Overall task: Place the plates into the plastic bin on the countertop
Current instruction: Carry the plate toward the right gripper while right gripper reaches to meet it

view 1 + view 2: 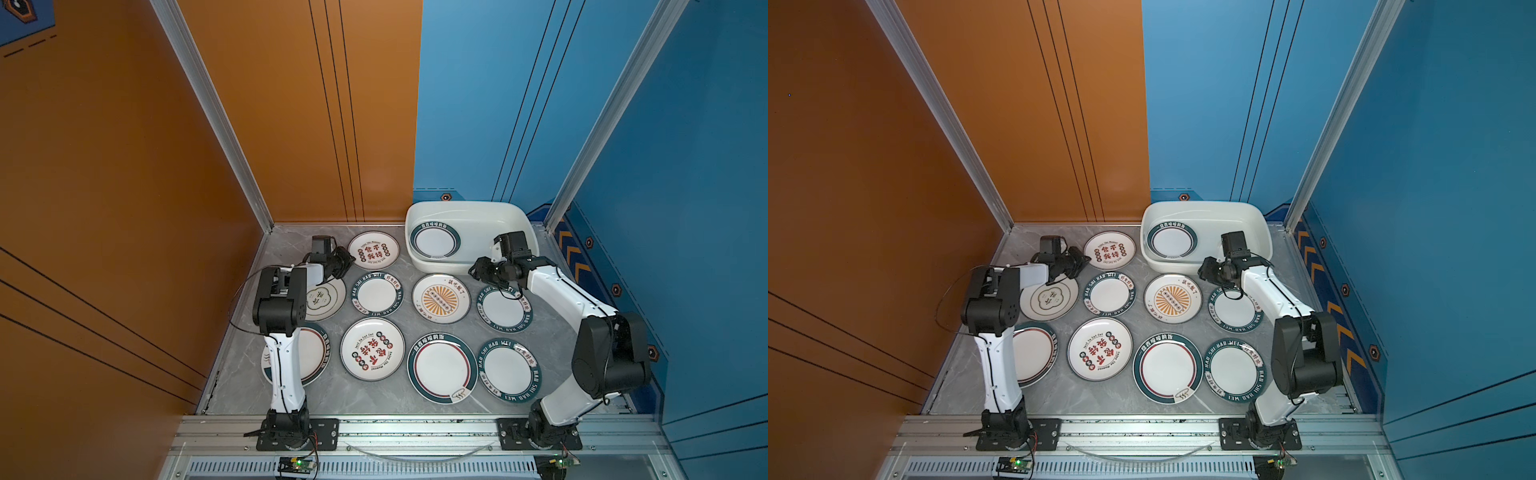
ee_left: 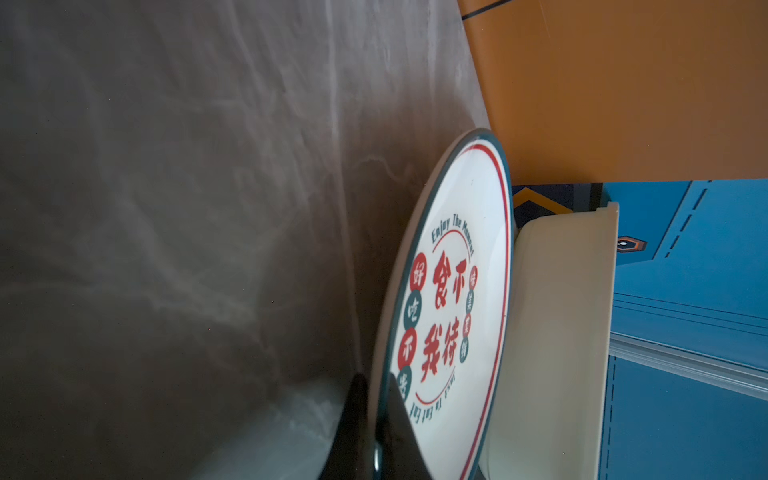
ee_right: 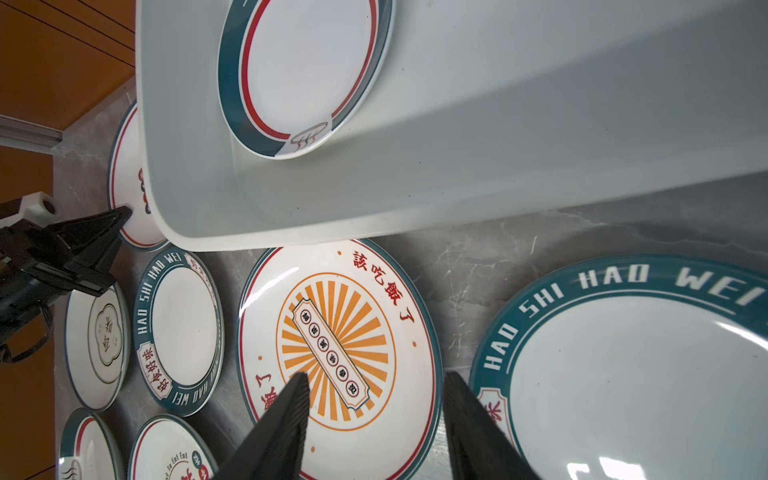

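White plates printed in green, red and orange on a grey marbled table

The table [image 1: 386, 399] is grey marble-patterned with white veins, and the bin [image 1: 511, 220] is glossy white. The plate in the bin [image 1: 435, 241] and the largest plate [image 1: 441, 368] each have a dark green rim and a red ring round a white centre. The lettered plates [image 1: 377, 294] carry white letters on dark green rims. The small red-character plate [image 1: 373, 250] and the big red-character plate [image 1: 372, 349] show red characters with red and green dots. The sunburst plate [image 1: 441, 298] has orange rays and red characters. The left end effector [image 1: 348, 261] and right end effector [image 1: 475, 271] are black.
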{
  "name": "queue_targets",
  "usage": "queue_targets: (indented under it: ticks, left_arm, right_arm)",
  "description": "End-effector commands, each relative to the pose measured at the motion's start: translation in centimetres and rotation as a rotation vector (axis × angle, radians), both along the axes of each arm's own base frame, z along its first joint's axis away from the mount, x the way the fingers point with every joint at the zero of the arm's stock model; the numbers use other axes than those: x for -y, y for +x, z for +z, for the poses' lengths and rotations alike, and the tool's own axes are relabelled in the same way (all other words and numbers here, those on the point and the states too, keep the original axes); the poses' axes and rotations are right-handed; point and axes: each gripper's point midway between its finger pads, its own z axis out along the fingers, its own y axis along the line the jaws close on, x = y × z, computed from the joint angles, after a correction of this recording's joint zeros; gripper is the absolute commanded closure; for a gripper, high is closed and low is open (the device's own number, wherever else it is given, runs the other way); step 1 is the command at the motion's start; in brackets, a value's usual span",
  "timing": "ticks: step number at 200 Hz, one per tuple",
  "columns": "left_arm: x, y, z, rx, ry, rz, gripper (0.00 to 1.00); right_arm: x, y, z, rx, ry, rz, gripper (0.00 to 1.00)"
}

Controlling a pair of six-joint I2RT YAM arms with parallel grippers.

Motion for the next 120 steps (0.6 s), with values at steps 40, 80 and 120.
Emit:
queue_targets:
  ticks: [40,80,120]
  left_arm:
    - [0.8,-1.3,8.7,0.15,-0.12,-0.053,1.0]
    - [2.7,-3.6,11.4,0.181,-0.142,-0.098,1.0]
    - [5.2,-7.6,11.4,0.156,-0.153,-0.153,1.0]
  right_arm:
    - [-2.7,0.7,4.0,0.11,0.167,0.078,0.37]
    - [-3.8,0.4,5.7,0.143,0.224,0.12,0.28]
    - [-5.6,1.0,7.3,0.159,0.315,0.175,0.26]
